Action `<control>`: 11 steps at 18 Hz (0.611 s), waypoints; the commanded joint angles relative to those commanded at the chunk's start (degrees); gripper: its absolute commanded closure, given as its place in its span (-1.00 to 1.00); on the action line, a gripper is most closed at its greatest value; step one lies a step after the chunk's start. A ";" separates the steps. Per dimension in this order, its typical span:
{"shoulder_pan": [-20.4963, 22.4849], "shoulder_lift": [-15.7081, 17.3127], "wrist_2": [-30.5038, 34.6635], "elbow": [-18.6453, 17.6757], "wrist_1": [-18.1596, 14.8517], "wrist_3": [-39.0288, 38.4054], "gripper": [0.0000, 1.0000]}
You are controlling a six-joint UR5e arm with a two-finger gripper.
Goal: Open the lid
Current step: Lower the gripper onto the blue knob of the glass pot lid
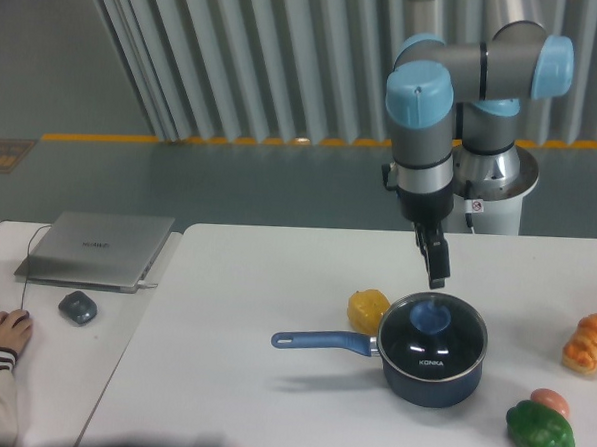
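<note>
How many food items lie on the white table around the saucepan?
4: a yellow pepper left of the saucepan, a bread roll at the right edge, a green pepper at front right, and a small reddish item behind it. None looks hidden.

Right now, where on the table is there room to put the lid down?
Bare tabletop lies left of the saucepan handle, up to the table's left edge. It's crowded near the yellow pepper, green pepper and bread. The lid sits on the pan.
</note>
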 joint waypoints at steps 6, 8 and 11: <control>-1.76 -2.73 5.89 0.26 0.09 0.17 -1.00; -1.85 -3.69 5.98 0.53 1.40 0.87 -1.00; -2.46 -5.19 5.98 2.28 2.02 2.55 -1.00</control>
